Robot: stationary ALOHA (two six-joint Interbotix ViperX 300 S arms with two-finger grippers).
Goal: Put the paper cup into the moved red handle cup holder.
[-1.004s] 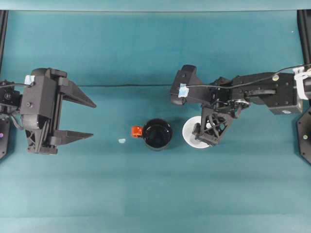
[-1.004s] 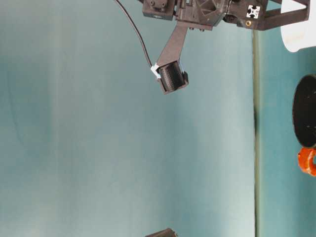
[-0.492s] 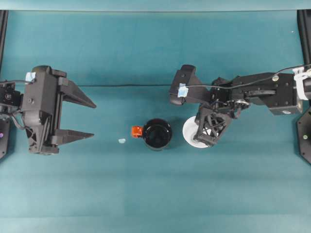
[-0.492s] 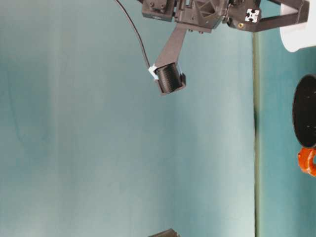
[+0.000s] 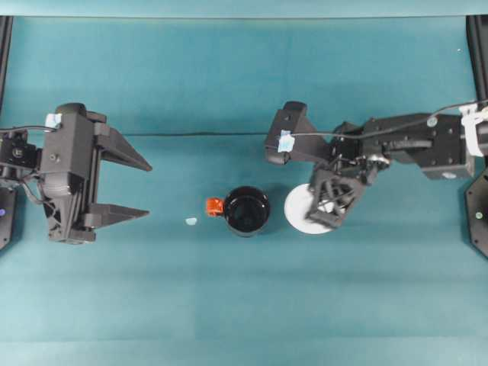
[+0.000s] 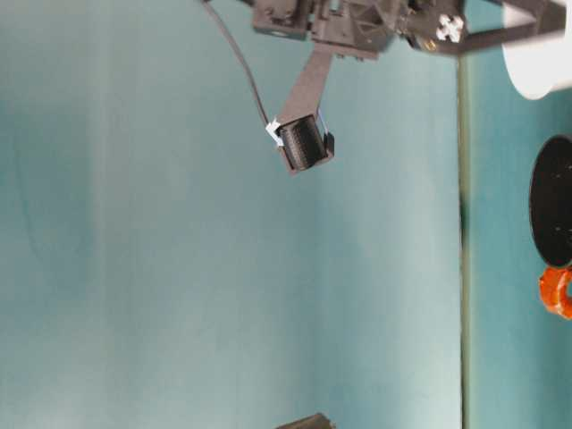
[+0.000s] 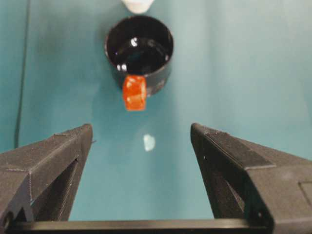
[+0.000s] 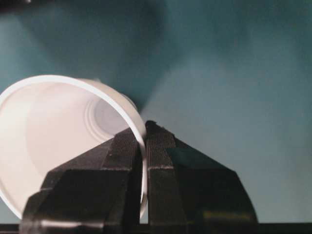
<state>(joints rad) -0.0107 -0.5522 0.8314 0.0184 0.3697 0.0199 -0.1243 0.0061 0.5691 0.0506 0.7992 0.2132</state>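
The right gripper (image 8: 144,146) pinches the wall of the paper cup (image 5: 300,212) at its rim, 1 finger inside the mouth and 1 outside, jaws closed down to the thickness of the paper. The overhead view places the cup just to the right of the red handle cup holder (image 5: 247,210), close beside it but with a sliver of teal table (image 5: 244,305) showing between them. In the right wrist view the cup's open mouth faces the camera and its greyish base lies deeper in; whether the cup has cleared the surface cannot be told from these pictures.

The task appears to be at its midpoint: the grasp is made, while the carry across and the lowering into the holder remain. The holder stands upright and empty, its glossy black interior open in the left wrist view, its orange-red handle (image 7: 134,92) pointing away from the cup toward the left arm.

The left gripper (image 5: 126,187) sits well apart at the left side of the table, jaws spread wide and holding nothing. 1 tiny pale scrap (image 5: 191,221) lies on the cloth beyond the handle, out of the cup's likely path. Nothing stands between cup and holder; the likeliest trouble is the thin paper wall flexing in the pinch or the cup's base clipping the holder's rim.
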